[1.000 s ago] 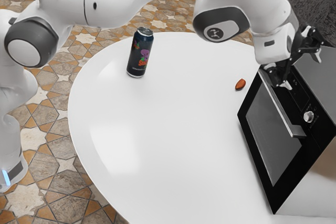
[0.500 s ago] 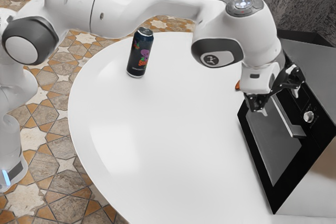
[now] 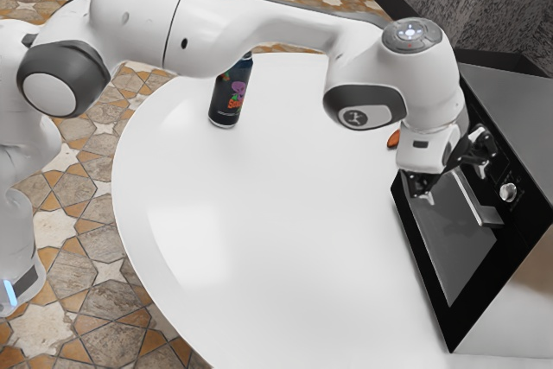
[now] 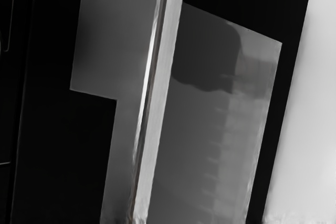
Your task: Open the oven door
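Well, the oven door is closed (hand spread near its handle).

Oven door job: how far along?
Approach looks mostly done: the gripper is over the oven door, near its handle. In hand: apparently lining up, with the fingers spread wide and no grip on the handle; contact can't be judged. Left: likely get hold of the handle, then swing the door out; it sits shut against the oven.
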Controlling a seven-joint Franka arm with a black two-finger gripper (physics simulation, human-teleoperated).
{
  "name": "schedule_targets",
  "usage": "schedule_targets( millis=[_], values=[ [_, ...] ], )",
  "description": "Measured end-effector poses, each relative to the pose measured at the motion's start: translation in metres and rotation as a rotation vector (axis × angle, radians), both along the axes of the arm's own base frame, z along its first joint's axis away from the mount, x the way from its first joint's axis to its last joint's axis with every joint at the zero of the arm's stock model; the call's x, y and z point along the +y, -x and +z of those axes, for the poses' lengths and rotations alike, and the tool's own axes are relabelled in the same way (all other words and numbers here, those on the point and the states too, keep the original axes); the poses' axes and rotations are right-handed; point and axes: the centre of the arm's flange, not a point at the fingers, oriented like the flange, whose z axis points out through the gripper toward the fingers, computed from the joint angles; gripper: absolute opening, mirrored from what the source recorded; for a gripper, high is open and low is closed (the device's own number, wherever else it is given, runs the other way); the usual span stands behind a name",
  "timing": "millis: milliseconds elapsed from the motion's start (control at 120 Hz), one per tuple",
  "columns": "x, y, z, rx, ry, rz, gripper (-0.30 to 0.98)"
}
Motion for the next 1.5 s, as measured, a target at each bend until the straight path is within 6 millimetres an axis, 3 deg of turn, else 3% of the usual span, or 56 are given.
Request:
schedule_targets(
  millis=[508,642,850,1100,1175,1217,1242,1267,1300,1333,1375,1425,1500],
  values=[
    [0.006,-0.002,-0.023,0.057,0.016,-0.001,0.69],
    [0.008,0.014,-0.020,0.075,0.026,-0.016,0.65],
    [0.000,0.071,-0.015,0.084,-0.030,-0.098,0.66],
    [-0.012,0.195,-0.036,0.072,-0.173,-0.252,0.68],
    [-0.018,0.224,-0.017,0.026,-0.179,-0.271,0.69],
    [-0.018,0.237,0.004,-0.012,-0.163,-0.271,0.69],
    [-0.015,0.240,0.026,-0.045,-0.143,-0.257,0.68],
    [-0.011,0.238,0.063,-0.091,-0.109,-0.226,0.68],
    [0.000,0.229,0.127,-0.156,-0.045,-0.149,0.68],
    [0.022,0.208,0.192,-0.207,0.019,-0.020,0.69],
    [0.069,0.176,0.243,-0.221,0.094,0.174,0.68],
    [0.157,0.140,0.254,-0.150,0.179,0.432,0.68],
    [0.303,0.101,0.221,0.002,0.277,0.804,0.69]
  ],
)
